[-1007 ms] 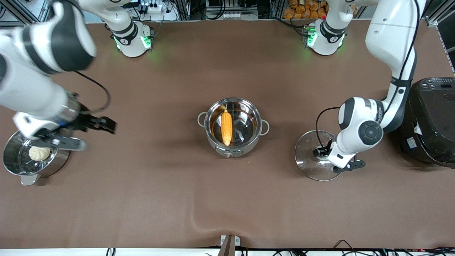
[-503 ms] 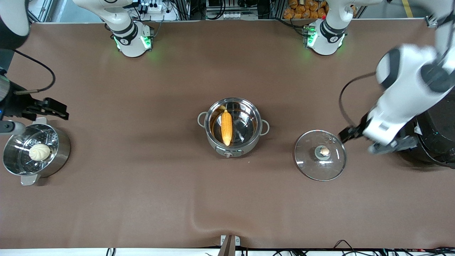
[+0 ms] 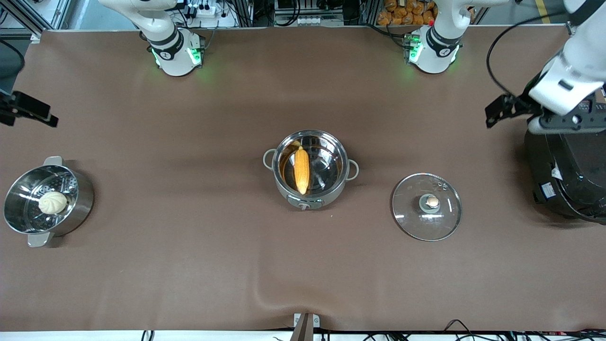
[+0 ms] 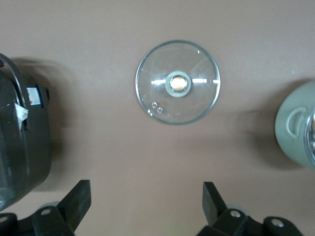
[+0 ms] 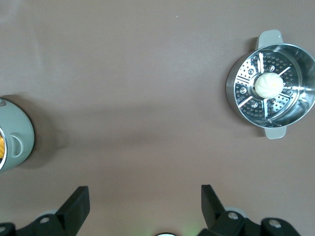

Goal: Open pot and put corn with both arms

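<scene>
The steel pot [image 3: 331, 192] stands open at the middle of the table with the corn [image 3: 301, 169] lying in it. Its glass lid [image 3: 442, 222] with the copper knob lies flat on the table beside it, toward the left arm's end. My left gripper [image 4: 146, 189] is open and empty, high over the table beside the black cooker; it shows in the front view [image 3: 563, 122]. The lid also shows in the left wrist view [image 4: 177, 82]. My right gripper [image 5: 143, 194] is open and empty, high over the right arm's end of the table, mostly out of the front view.
A steel steamer pot [image 3: 85, 199] with a white bun [image 3: 52, 202] stands at the right arm's end. A large black cooker [image 3: 568, 175] stands at the left arm's end. The pot's side shows at the edge of both wrist views [image 4: 295, 130] [image 5: 15, 142].
My left gripper has left the lid on the table and risen toward the black cooker. My right gripper has risen away from the steamer pot to the table's end.
</scene>
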Tool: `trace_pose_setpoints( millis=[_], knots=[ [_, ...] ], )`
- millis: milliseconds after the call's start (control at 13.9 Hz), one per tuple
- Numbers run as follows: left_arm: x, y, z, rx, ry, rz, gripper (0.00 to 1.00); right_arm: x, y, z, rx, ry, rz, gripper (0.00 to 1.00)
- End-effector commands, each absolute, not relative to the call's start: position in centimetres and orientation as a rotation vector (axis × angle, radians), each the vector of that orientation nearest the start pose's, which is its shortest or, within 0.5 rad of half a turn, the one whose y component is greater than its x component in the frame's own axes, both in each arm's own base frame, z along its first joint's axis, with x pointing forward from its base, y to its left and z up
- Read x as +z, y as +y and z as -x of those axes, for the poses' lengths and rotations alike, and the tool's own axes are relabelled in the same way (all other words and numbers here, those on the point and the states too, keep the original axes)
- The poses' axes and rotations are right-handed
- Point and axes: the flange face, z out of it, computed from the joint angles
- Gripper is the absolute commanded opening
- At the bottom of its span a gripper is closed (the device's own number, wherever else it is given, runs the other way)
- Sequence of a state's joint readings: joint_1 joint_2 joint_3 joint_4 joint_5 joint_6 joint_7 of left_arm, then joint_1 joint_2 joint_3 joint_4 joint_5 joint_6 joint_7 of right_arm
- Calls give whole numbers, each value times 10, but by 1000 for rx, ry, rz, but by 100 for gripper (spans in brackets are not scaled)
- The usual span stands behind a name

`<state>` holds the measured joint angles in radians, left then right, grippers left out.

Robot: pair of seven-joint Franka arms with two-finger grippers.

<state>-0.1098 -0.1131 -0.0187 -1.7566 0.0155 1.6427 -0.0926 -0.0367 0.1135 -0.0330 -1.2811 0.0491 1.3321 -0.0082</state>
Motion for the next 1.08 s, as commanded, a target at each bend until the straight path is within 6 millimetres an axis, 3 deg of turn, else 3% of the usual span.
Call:
trace_pose_setpoints(
  millis=[0,144,431,1007],
  knots=[
    [632,-46,-518,13,166,3107,100,677,-43,-551,81,43,3094,100],
    [643,-28,-519,-16,245,3109,100,677,-45,-551,89,48,3137,100],
    [662,-16,-530,5,214,3123,100,675,-46,-550,105,48,3134,100],
    [666,-7,-530,53,163,3147,100,677,-44,-551,91,47,3134,100]
  ],
)
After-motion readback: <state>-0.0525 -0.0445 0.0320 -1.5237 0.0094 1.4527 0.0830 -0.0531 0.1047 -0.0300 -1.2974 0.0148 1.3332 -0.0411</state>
